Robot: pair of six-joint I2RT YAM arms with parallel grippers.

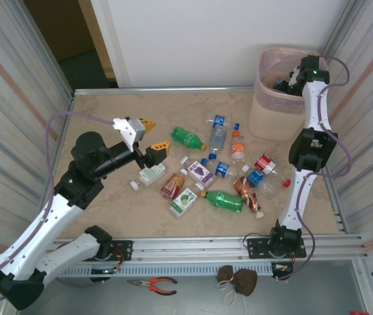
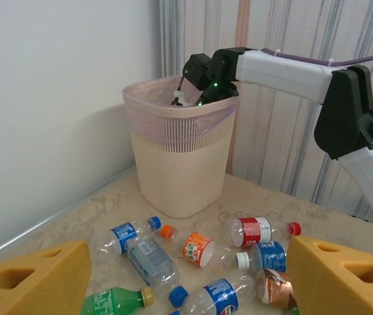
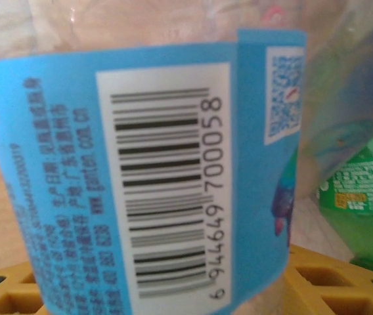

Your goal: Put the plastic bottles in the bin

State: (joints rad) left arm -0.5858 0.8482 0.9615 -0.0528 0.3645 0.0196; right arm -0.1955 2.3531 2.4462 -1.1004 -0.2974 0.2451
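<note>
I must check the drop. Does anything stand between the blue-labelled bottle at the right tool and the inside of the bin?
Nothing visible does. The right tool sits inside the rim of the bin, with the blue-labelled bottle at it. Beyond it lies a green bottle, seemingly already in the bin.

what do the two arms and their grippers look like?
Left arm and right arm: white links, black joint housings, a purple cable looping alongside each. Left gripper: white body, blocky yellow-orange fingers with rectangular recesses. A green light glows on the right arm's wrist.
</note>
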